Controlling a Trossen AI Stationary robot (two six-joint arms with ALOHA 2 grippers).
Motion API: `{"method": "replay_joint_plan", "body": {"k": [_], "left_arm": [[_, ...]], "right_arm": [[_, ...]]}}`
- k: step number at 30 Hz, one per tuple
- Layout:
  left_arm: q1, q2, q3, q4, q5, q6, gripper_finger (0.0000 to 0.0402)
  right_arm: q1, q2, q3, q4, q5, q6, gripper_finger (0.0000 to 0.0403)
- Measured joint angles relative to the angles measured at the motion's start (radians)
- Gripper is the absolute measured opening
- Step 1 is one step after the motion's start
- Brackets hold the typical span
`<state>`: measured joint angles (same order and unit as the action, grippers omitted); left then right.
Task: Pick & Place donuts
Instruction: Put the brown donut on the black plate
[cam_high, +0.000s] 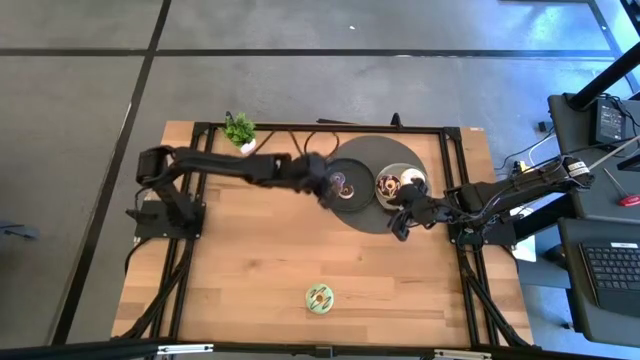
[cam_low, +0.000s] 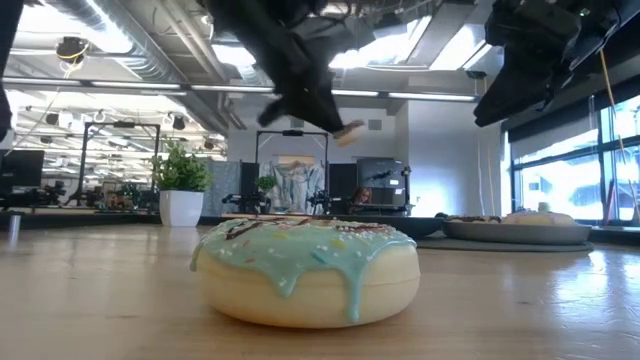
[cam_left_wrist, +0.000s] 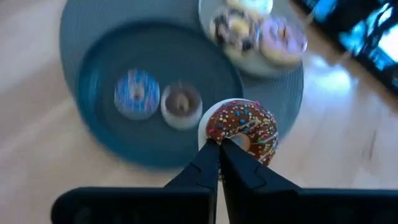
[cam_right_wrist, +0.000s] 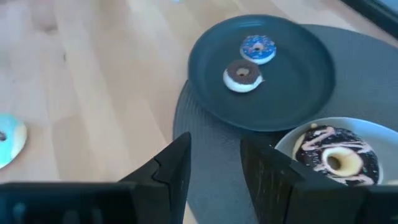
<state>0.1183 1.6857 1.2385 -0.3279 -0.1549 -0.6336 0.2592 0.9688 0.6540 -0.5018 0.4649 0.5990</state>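
Note:
My left gripper (cam_left_wrist: 219, 144) is shut on a sprinkled chocolate donut (cam_left_wrist: 244, 127) and hangs over the dark round plate (cam_high: 352, 203), as the left wrist view shows (cam_low: 349, 131). Two minis lie on that plate, one blue-iced (cam_left_wrist: 137, 93) and one brown (cam_left_wrist: 181, 104). A lighter plate (cam_right_wrist: 379, 138) beside it carries more donuts, among them a chocolate one with pink drizzle (cam_right_wrist: 336, 158). My right gripper (cam_right_wrist: 217, 168) is open and empty over the grey mat (cam_high: 375, 222), near both plates. A green-iced donut (cam_high: 319, 296) lies flat on the table near its near edge. My left gripper pinches the sprinkled chocolate donut by its rim (cam_left_wrist: 214, 140) between the two fingertips (cam_left_wrist: 208, 155). The fingers slant down from the table's left side. The donut is lifted clear above the dark plate, tilted, with its iced face toward the wrist camera.
A round grey mat lies under both plates at the table's far middle. A small potted plant (cam_high: 239, 130) stands at the far edge, left of the plates. Bare wood (cam_high: 260, 250) stretches between the plates and the green donut.

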Motion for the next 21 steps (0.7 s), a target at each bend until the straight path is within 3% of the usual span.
{"method": "replay_joint_plan", "body": {"k": [3, 10, 21], "left_arm": [[0.063, 0.046, 0.043, 0.017, 0.054, 0.069, 0.0003], [0.145, 0.223, 0.279, -0.117, 0.069, 0.228, 0.0003], [0.182, 0.450, 0.481, -0.150, 0.084, 0.323, 0.0003]], "right_arm": [[0.000, 0.000, 0.000, -0.002, 0.039, 0.023, 0.0140], [-0.001, 0.000, 0.000, -0.010, 0.100, 0.052, 0.0140], [-0.001, 0.000, 0.000, -0.036, 0.117, 0.107, 0.0140]]}}
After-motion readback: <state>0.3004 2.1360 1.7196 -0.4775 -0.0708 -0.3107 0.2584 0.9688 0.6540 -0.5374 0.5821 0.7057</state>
